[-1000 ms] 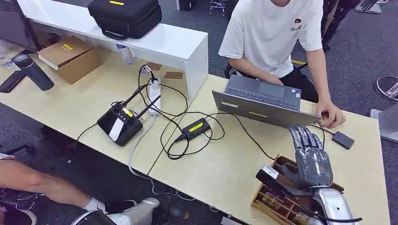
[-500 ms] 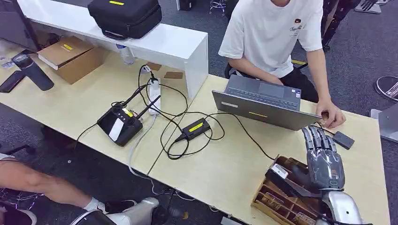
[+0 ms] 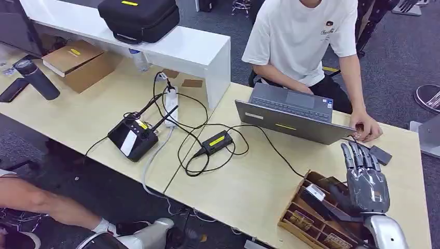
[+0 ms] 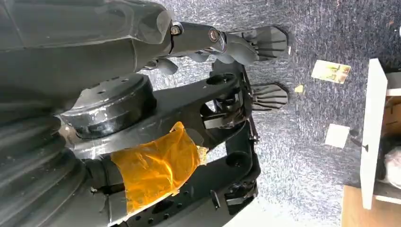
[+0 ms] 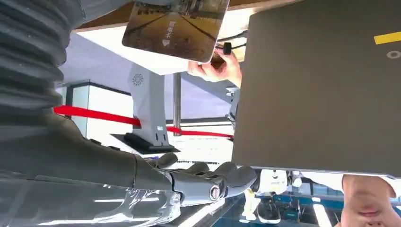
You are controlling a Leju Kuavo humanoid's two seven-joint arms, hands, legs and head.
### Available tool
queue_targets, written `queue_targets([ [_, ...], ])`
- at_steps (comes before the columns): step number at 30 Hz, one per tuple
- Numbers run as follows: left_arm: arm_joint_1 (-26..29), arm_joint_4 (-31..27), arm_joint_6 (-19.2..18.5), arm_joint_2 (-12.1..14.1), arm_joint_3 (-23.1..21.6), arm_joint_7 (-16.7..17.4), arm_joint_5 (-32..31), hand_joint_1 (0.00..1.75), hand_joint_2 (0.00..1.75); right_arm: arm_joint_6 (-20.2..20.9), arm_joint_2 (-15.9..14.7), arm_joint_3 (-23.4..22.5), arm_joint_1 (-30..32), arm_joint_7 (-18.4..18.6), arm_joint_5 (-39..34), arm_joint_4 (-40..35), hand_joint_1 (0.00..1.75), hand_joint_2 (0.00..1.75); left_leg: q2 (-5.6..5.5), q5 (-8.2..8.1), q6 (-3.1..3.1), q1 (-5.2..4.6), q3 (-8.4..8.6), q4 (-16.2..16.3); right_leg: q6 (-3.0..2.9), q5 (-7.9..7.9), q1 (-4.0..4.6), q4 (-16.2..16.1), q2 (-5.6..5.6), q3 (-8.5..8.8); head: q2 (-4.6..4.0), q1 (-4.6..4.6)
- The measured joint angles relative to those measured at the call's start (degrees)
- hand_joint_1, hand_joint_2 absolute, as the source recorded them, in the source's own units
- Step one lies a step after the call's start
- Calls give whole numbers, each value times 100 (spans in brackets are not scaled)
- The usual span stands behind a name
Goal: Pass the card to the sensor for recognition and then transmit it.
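Left hand (image 4: 28, 165): hangs by the robot's body, well apart from the table. I cannot tell how its fingers lie.
Right hand (image 3: 367, 181): nearer by far, over the wooden tray (image 3: 301, 218), fingers straight and pointing away from me.
Card (image 5: 175, 26): close by the right hand in its wrist view. The fingers are clear of it, so it is not pinched.
Sensor (image 3: 380, 154): the small dark box on the table, just right of those fingers, off the line they point.
Next move, as I judge it: back down and in, over the tray.
Person's hand (image 3: 367, 129): beside the laptop (image 3: 290, 116), near the sensor. I would watch for crowding.
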Motion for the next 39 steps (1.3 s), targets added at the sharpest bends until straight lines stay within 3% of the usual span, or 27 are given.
queue_targets([
  [2,2,0,-2,2,4,0,-2,0,175,0,-4,-2,1,0,0,-2,0,175,0,0,0,0,0,0,0,0,0,0,0,0,2,0],
  [3,2,0,-2,7,4,0,-2,0,175,0,-7,0,2,0,0,-2,175,175,0,0,0,0,0,0,0,0,0,0,0,0,2,0],
  [21,7,0,-4,9,31,-18,-98,0,175,741,-52,-138,21,-551,-817,2,175,175,0,-1,0,0,-1,0,0,-1,0,0,0,-1,0,2],
  [27,11,0,-24,9,57,-87,-151,0,175,782,-83,-151,12,-595,-901,0,175,175,-1,-1,1,0,-1,0,1,-1,0,-1,0,0,2,2],
  [34,6,0,335,11,151,-107,-206,0,175,754,-87,-151,23,-592,-883,0,175,175,0,-1,1,0,0,0,1,-1,0,-1,0,0,0,0],
  [39,-8,0,358,5,162,-35,-278,0,175,684,-72,-146,25,-577,-809,0,175,175,-1,-1,1,0,-2,0,0,-1,0,-1,-1,0,0,0],
])
